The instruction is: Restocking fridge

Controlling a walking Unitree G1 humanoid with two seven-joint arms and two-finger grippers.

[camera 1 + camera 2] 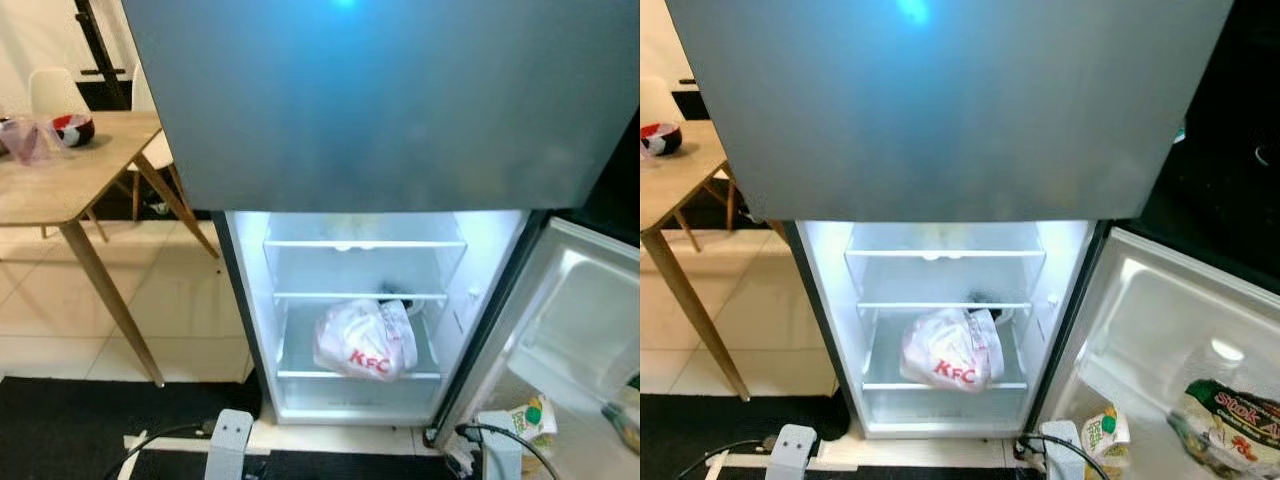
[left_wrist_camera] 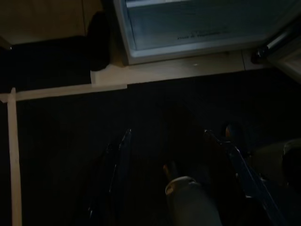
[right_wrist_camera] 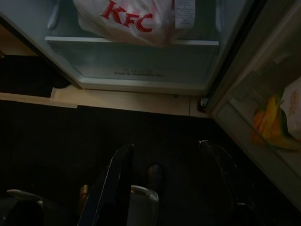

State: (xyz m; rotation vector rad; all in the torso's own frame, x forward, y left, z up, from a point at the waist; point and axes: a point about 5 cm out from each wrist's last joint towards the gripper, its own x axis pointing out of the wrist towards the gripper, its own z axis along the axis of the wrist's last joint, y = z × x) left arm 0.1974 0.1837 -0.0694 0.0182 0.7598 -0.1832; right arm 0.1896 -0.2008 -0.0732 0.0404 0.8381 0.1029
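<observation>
Over on the left stands a light wooden table (image 1: 70, 175) on slanted legs, carrying a small red-and-white bowl (image 1: 73, 128) and a crumpled clear plastic wrapper (image 1: 27, 140) just beside it. A white chair (image 1: 50, 90) sits behind the table on the pale tiled floor (image 1: 190, 300).

In the middle is the grey two-door fridge (image 1: 380, 100), its upper door shut and the lower compartment lit and standing open. On the lower glass shelf (image 1: 360, 376) lies a white plastic bag with red "KFC" lettering (image 1: 366, 340), sagging slightly over the shelf's front edge; something dark sits behind it, too hidden to name. The shelf above it is bare.

To the right the open lower fridge door (image 1: 1160, 330) swings out, and its bin holds a small white carton with a green logo (image 1: 1104, 432) and a green packet reading "Stok" (image 1: 1230, 420).

Both arms hang low over the dark floor mat (image 3: 70, 136) in front of the fridge. The left gripper (image 2: 174, 155) has its black fingers spread well apart, holding nothing. The right gripper (image 3: 171, 169) is likewise parted and empty, though the wrist pictures are dim.
</observation>
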